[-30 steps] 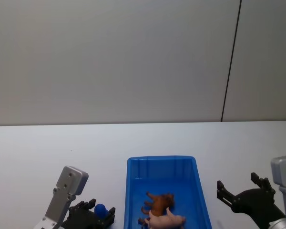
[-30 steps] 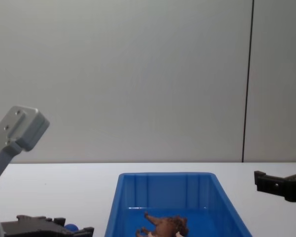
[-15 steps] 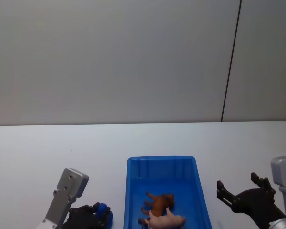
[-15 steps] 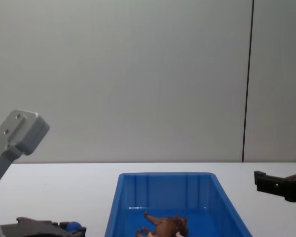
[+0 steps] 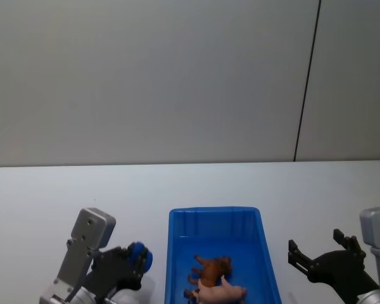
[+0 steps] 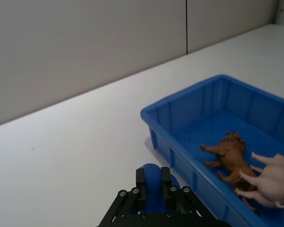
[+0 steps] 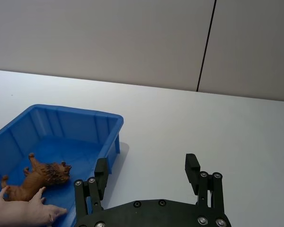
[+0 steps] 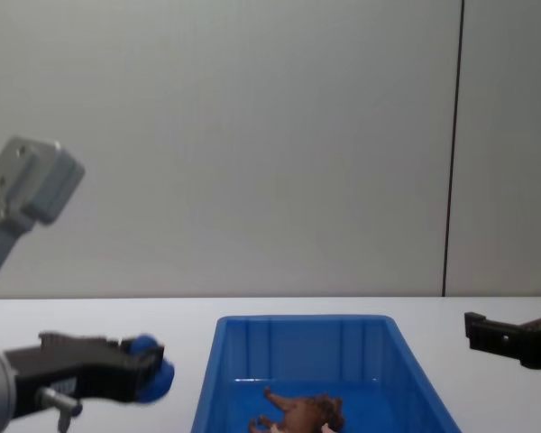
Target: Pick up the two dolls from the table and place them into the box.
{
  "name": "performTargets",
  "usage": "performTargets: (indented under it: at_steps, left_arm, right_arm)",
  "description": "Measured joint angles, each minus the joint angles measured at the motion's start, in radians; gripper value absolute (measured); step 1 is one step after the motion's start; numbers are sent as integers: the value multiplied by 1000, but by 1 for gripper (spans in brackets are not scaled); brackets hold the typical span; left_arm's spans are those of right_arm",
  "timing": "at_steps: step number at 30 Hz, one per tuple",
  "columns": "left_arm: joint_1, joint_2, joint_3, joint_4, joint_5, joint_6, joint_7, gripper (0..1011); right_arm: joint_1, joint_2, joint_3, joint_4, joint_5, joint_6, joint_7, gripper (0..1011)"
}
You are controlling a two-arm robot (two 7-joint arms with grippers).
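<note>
White counter carries the box (image 5: 216, 218), where the left gripper (image 5: 134, 261), fingers clamped across a probably light, hard, slippery blue doll (image 5: 139, 254), hangs beside it; right gripper (image 5: 322, 253) spread, idle.

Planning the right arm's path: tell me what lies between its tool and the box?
Bare table between the right tool and the box, in the right wrist view.

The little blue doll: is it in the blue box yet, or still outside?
Outside. The left gripper holds the blue doll raised beside the box, left of its wall. Inside lie a brown doll and a pink one.
</note>
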Motion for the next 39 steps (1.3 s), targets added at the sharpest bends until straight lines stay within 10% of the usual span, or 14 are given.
performTargets:
  at_steps: [18, 39]
  left_arm:
    - [-38, -17, -13, -41, 7, -168, -109, 93]
    - [-126, -91, 9, 8, -52, -270, -378, 776]
  right_arm:
    - [0, 0, 0, 0, 0, 0, 0, 1001]
    - [0, 0, 0, 0, 0, 0, 0, 1001]
